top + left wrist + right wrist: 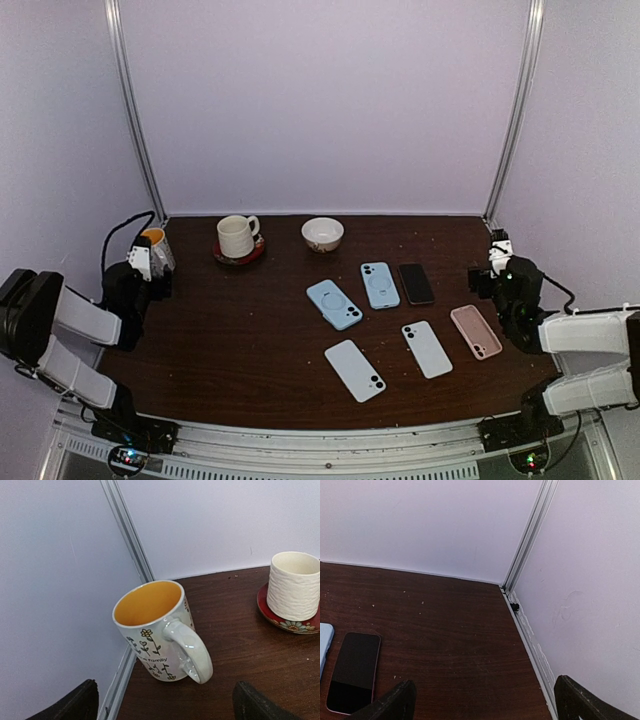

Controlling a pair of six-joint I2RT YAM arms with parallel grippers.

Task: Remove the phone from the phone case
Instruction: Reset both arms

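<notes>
Several phones in cases lie back-up on the dark wooden table [240, 340]: two blue ones [333, 304] [379, 285] and two pale ones [427, 349] [355, 370], with an empty pink case near them. A bare black phone [416, 283] lies screen-up beside them; it also shows in the right wrist view [352, 672]. My left gripper [150, 262] is open and empty at the far left, facing a flowered mug [155, 630]. My right gripper [497, 262] is open and empty at the far right, above bare table [460, 645] to the right of the black phone.
The flowered mug [155, 245] stands in the back left corner. A white cup on a red saucer [237, 237] and a small bowl [322, 234] stand at the back. Walls and metal corner posts [530, 535] close in the table.
</notes>
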